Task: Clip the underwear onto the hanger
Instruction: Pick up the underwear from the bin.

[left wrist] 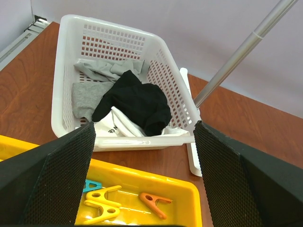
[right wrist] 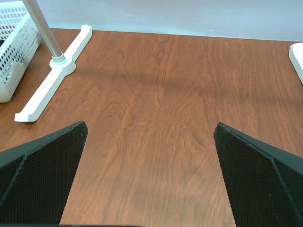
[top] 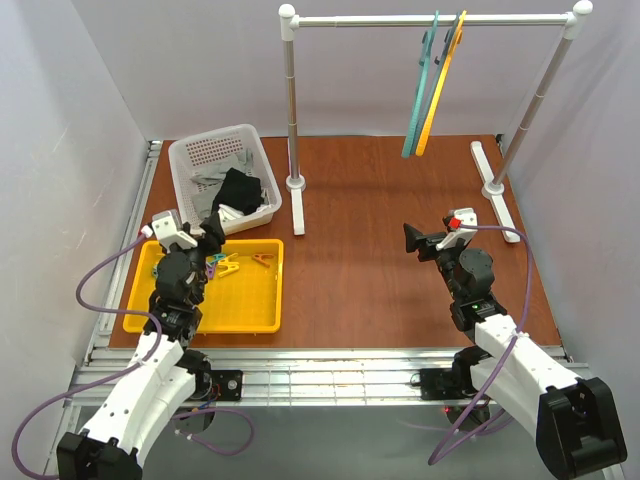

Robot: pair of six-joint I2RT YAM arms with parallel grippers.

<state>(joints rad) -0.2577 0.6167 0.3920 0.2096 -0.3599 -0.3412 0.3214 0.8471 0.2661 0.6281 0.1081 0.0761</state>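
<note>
Worktop inventory, top view, as we count it:

- **Upper left:** one white basket, holding one black underwear, two grey cloths and one white cloth.
- **Lower left:** one yellow tray, with at least four clips and others partly hidden.
- **Upper right:** one rail with three hangers, namely one teal hanger, one yellow hanger and one grey-blue hanger.
- **End effectors:** two, the left end effector and the right end effector.

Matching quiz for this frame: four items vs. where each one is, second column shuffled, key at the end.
1. underwear
2. hanger
3. orange clip
4. right gripper

A. hanging on the rail
B. open, over bare table
C. in the white basket
D. in the yellow tray

Pairs: 1-C, 2-A, 3-D, 4-B
</note>
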